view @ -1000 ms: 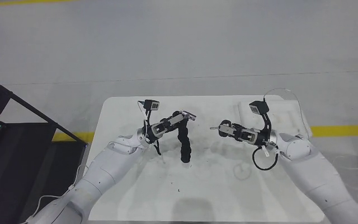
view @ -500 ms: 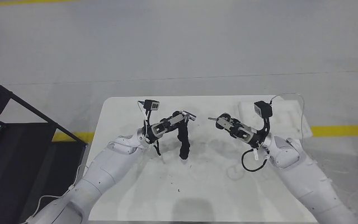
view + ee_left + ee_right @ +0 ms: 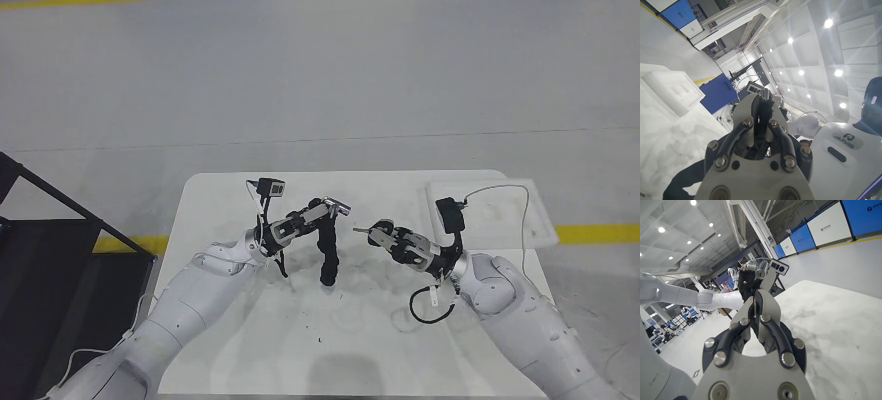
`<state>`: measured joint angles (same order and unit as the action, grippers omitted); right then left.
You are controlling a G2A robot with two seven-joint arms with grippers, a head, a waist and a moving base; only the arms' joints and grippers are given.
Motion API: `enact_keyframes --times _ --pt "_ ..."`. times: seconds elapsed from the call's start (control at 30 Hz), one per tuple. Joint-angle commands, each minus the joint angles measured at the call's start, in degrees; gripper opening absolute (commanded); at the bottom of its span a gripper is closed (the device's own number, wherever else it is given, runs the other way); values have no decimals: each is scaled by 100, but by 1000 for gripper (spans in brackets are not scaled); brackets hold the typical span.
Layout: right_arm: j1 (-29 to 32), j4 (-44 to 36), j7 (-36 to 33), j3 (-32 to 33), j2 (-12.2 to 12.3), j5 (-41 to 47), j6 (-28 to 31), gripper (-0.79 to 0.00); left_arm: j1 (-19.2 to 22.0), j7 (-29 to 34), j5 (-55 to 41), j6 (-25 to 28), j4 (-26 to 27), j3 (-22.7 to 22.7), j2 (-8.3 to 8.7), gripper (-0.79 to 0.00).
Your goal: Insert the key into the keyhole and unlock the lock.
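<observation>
Your left pincer has not shifted in the last second. It is clamped tight on the lock, holding it up off the desk. The lock's black cable hangs down from the grip. In the left wrist view the fingers are pressed onto the dark cable, and the metal head sticks out just past their tips.

The change is on the other side. Your right arm has swung in toward the lock, so the gap has narrowed from well apart to near, though nothing is touching yet. The right pincer is closed on the key, and the blade points ahead toward the lock's head. In the right wrist view the key shows edge-on, pinched between the pads. The keyhole faces the camera just beyond the fingertips.

For the task, this looks like the end of the approach with the insertion still to come. The key is not in the slot and the lock is still shut. The blade seems roughly aimed at the cylinder, but I can't tell whether its flat matches the slot's direction. I'd check the roll of the wrist before you push.

At the right edge of the desk, the white foam tray is right beside your right arm.
</observation>
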<state>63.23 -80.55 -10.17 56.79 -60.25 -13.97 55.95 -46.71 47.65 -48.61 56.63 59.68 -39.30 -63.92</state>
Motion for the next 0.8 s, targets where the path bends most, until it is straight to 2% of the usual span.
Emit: enact_keyframes --times 0.0,0.1,0.17,0.27,0.5,0.77 --pt "38 -31 39 29 -5 -7 -142 -785 0 0 0 0 0 0 0 -785" --pt "93 -63 264 117 -27 -30 -207 -785 0 0 0 0 0 0 0 -785" --pt "148 -99 578 205 -52 -544 -210 -785 0 0 0 0 0 0 0 -785" --pt "231 -46 933 142 -118 -779 -212 -785 0 0 0 0 0 0 0 -785" --pt "36 180 1026 -90 -261 -695 -177 -785 0 0 0 0 0 0 0 -785" --pt "29 206 1205 -39 -336 -763 -62 -785 0 0 0 0 0 0 0 -785"
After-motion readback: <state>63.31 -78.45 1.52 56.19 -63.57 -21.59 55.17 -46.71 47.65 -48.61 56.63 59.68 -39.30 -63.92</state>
